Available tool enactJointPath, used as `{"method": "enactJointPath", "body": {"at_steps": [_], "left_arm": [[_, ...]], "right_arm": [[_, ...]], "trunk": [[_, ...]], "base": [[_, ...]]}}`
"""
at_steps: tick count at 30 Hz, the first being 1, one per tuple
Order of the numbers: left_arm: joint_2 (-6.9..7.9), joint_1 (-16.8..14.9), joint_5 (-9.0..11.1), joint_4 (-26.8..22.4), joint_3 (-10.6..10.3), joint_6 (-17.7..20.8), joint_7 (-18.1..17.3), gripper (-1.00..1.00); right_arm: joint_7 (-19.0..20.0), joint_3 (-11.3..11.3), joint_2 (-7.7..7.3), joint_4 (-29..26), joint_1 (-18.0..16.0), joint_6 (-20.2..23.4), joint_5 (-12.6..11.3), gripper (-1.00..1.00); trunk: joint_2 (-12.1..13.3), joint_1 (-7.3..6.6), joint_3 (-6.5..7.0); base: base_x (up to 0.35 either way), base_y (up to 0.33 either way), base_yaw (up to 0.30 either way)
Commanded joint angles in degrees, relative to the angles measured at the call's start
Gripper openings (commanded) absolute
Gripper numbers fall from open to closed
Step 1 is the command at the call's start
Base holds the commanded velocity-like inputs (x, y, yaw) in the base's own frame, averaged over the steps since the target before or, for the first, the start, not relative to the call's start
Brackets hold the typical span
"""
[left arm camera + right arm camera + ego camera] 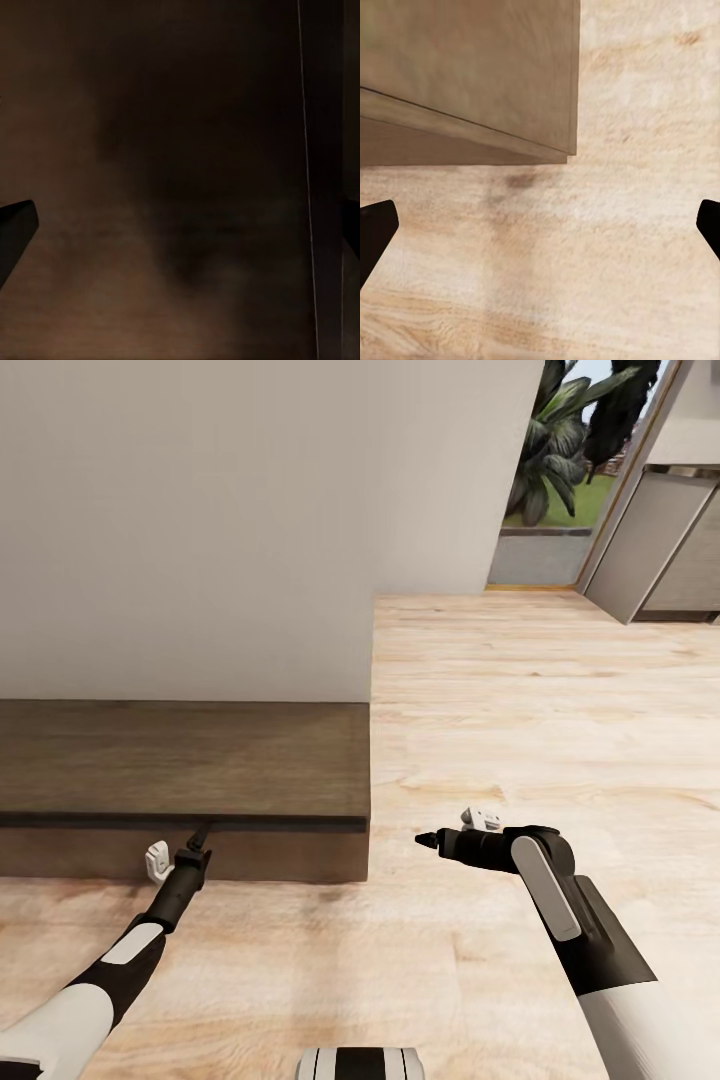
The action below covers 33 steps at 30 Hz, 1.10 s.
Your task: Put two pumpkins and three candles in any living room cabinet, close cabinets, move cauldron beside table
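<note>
Nearest the head camera, at the bottom edge, sits the white top of the robot's own base point(360, 1063), with both arms reaching forward from it over the pale wood floor point(480, 690). On the left, the left gripper point(200, 838) is pushed right up against the front face of the cabinet point(180, 760), just under its dark top edge. The left wrist view is dark brown wood grain at very close range with a thin vertical seam, and the fingertips sit at the far sides of that picture, so the gripper is spread wide. That pose suits pressing on a flat front with no handle, either to shut it or to work at its seam; which one I cannot tell.

To the right, the right gripper point(428, 840) hangs free above bare floor, pointing left toward the cabinet's right end. Its fingers also stand wide apart in its wrist view, holding nothing; it looks parked out of the way while the other arm works.

Along its visible front, the cabinet looks flush and closed.
</note>
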Motion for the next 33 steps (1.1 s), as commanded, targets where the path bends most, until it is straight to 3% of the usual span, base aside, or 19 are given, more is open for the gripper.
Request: {"method": "enactJointPath", "body": {"at_steps": [1, 25, 26, 33], "left_arm": [[0.03, -0.7, 0.6, 0.1, -0.4, 0.3, -0.2, 1.00], [0.03, -0.7, 0.6, 0.0, -0.3, 0.3, 0.1, 1.00], [0.03, -0.7, 0.6, 0.0, -0.3, 0.3, 0.1, -1.00], [0.03, -0.7, 0.6, 0.0, -0.3, 0.3, -0.1, -1.00]], "right_arm": [[-0.6, 0.1, -0.05, 0.0, 0.0, 0.1, -0.6, 1.00], [-0.7, 0.1, -0.05, -0.1, 0.0, 0.1, -0.6, 1.00], [-0.7, 0.1, -0.05, 0.0, 0.0, 0.1, -0.6, 1.00], [-0.7, 0.1, -0.04, -0.1, 0.0, 0.1, -0.6, 1.00]], "trunk": [[0.0, -0.01, -0.03], [0.0, -0.01, -0.03], [0.0, -0.01, -0.03], [0.0, -0.01, -0.03]], "base": [[0.000, 0.000, 0.000], [0.000, 0.000, 0.000], [0.000, 0.000, 0.000], [0.000, 0.000, 0.000]]}}
